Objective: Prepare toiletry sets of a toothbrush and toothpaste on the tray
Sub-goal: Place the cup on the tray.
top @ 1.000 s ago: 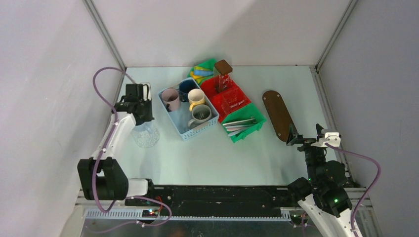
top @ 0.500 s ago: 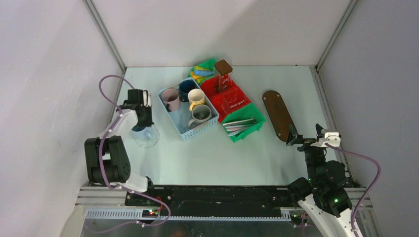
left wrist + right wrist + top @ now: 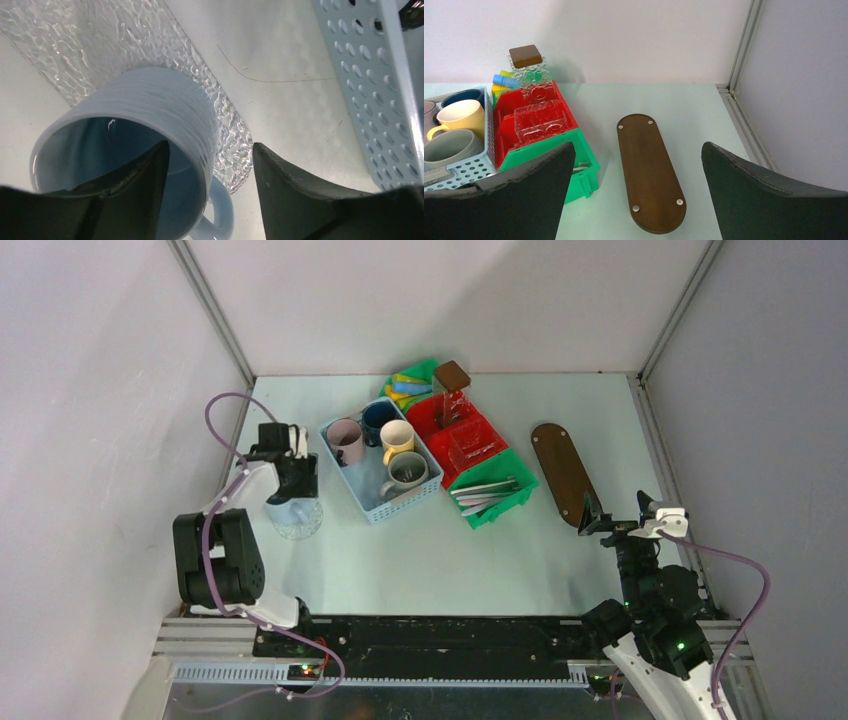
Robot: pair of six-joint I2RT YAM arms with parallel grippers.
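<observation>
Near the left edge of the table, the left gripper point(image 3: 210, 150) points down over a pale blue mug point(image 3: 135, 125), which stands upright on a clear textured glass dish point(image 3: 125, 45). One finger sits inside the mug against its inner wall. The other finger is outside with a visible gap to the wall, so the jaws are partly parted around the rim and do not pinch it. Just right of the dish is a light blue perforated basket point(image 3: 362, 488) holding four more mugs: a pink mug point(image 3: 345, 440), a dark blue mug point(image 3: 378, 418), a cream mug point(image 3: 398, 438) and a grey mug point(image 3: 408, 472). To the right of the basket, a green bin point(image 3: 505, 498) holds thin pale toothbrushes point(image 3: 485, 490). A red bin point(image 3: 425, 420) behind it holds clear containers, and small coloured tubes point(image 3: 405, 387) lie at the far edge. The tray point(image 3: 560, 470), a dark brown oval board, lies bare toward the right edge of the table, well apart from the mugs. The right gripper point(image 3: 638, 147) hangs above the table just beyond the tray's near end, jaws spread wide and holding nothing.
</observation>
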